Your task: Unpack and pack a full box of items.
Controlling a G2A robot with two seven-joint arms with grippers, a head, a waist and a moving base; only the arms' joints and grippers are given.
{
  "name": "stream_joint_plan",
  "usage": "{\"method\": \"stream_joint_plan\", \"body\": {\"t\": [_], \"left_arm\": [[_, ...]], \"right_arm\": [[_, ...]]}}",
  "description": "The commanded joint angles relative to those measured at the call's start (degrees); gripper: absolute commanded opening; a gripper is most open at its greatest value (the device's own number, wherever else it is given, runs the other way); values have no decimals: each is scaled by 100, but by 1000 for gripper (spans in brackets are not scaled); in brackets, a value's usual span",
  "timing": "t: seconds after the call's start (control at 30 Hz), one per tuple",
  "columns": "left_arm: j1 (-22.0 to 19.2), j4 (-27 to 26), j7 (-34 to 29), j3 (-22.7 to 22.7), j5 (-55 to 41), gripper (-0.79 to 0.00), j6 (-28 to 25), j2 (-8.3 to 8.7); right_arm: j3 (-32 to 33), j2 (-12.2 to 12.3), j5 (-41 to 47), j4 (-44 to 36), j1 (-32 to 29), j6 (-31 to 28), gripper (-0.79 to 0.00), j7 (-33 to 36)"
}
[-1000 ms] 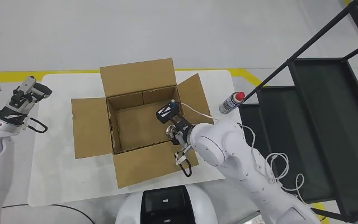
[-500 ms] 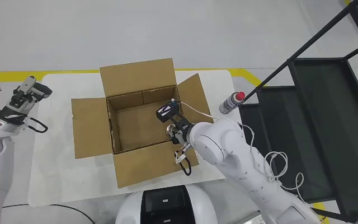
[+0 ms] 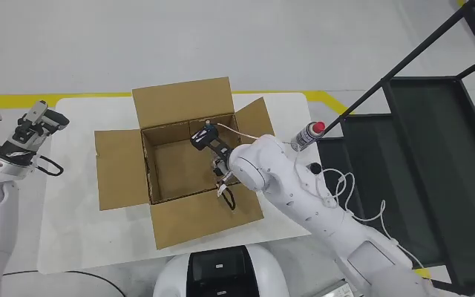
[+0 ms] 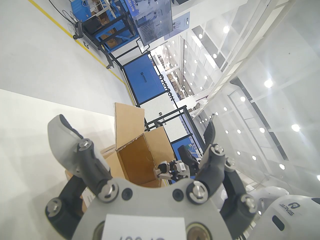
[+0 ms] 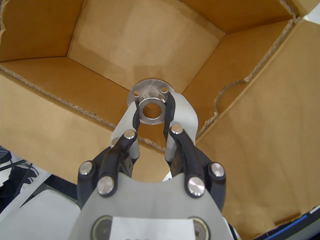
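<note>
An open cardboard box [image 3: 182, 100] stands in the middle of the white table [image 3: 82, 223]. Its floor [image 5: 140, 33] is bare. My right gripper [image 5: 151, 102] hangs inside the box, above the floor near the right wall, shut on a silver metal flange [image 5: 151, 109] with a centre bore and small bolt holes. From above, that gripper [image 3: 203, 138] sits near the box's right wall. My left gripper [image 4: 136, 128] is open with nothing between its fingers. It is held off the table's left edge [image 3: 37, 119], well away from the box [image 4: 150, 146].
A spray can with a red cap [image 3: 306, 136] lies on the table to the right of the box. A black metal rack [image 3: 415, 148] stands past the table's right edge. All the box flaps are folded outward.
The right arm has carried the flange from near the box's right wall toward the back and left, deeper over the box floor. The left arm has not moved.
</note>
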Motion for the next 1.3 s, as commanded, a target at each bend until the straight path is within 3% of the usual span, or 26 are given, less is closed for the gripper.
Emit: {"method": "stream_joint_plan", "body": {"t": [0.0,0.4,0.87,0.9,0.93,0.97,1.27], "left_arm": [[0,0,0,0,0,0,0,0],[0,0,0,0,0,0,0,0],[0,0,0,0,0,0,0,0],[0,0,0,0,0,0,0,0],[0,0,0,0,0,0,0,0],[0,0,0,0,0,0,0,0],[0,0,0,0,0,0,0,0]], "right_arm": [[-217,-105,97,478,299,45,-785,-47],[-1377,-793,444,2739,1043,379,-785,-632],[-1580,-1224,458,3917,1350,691,-776,-973],[-1583,-1241,446,3948,1350,702,-634,-968],[-1582,-1255,433,3968,1350,713,-428,-963],[-1568,-1268,451,3969,1342,719,0,-951],[-1157,-1146,240,3292,1178,847,0,-815]]}}
